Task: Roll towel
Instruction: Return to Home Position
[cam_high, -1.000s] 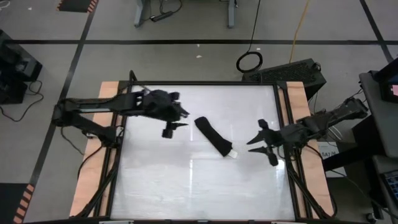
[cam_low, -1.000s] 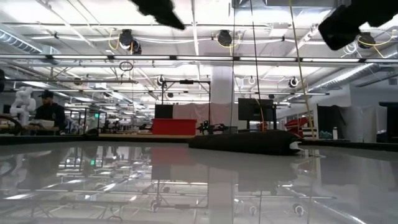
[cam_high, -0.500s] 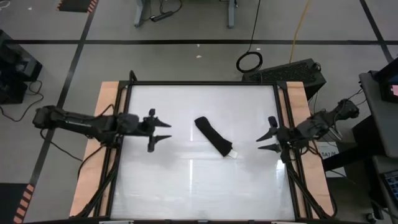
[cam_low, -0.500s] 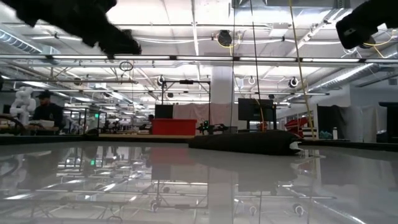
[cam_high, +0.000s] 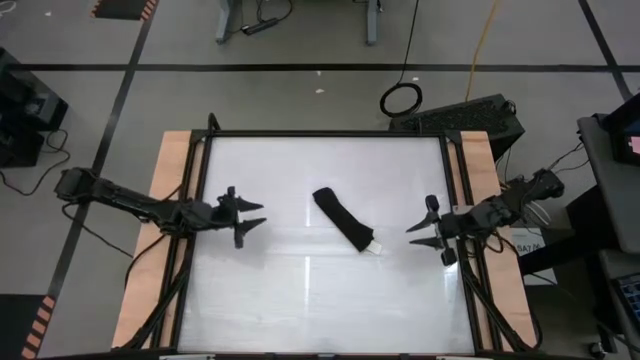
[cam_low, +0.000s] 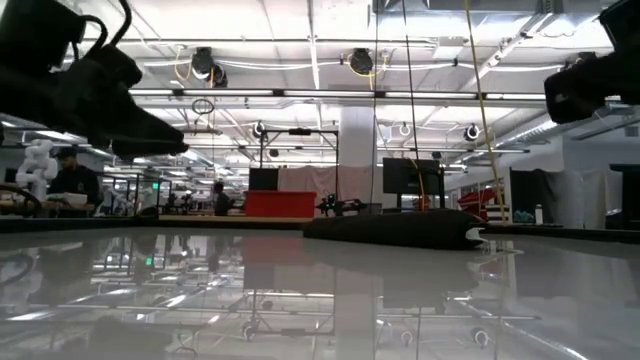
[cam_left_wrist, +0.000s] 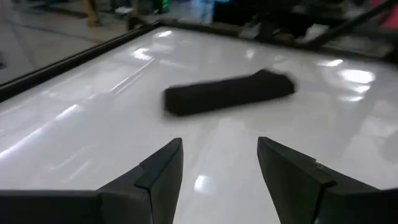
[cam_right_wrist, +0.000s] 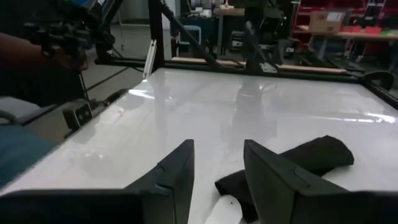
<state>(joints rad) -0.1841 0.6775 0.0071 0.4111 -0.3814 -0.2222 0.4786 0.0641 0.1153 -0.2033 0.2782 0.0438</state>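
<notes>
Across the white tabletop (cam_high: 320, 290), edged by a black frame and wooden side boards (cam_high: 170, 180), both arms reach inward. The left gripper (cam_high: 262, 212) hangs near the left edge and the right gripper (cam_high: 411, 236) near the right edge. Each has its fingers spread, holds nothing and points at the rolled black towel (cam_high: 344, 220). The towel lies slantwise near the middle, well apart from both, with only bare surface between. On the floor beyond the far edge lies a coiled black cable (cam_high: 400, 98). A small white tag (cam_high: 378, 247) sticks out at the towel's right end.
</notes>
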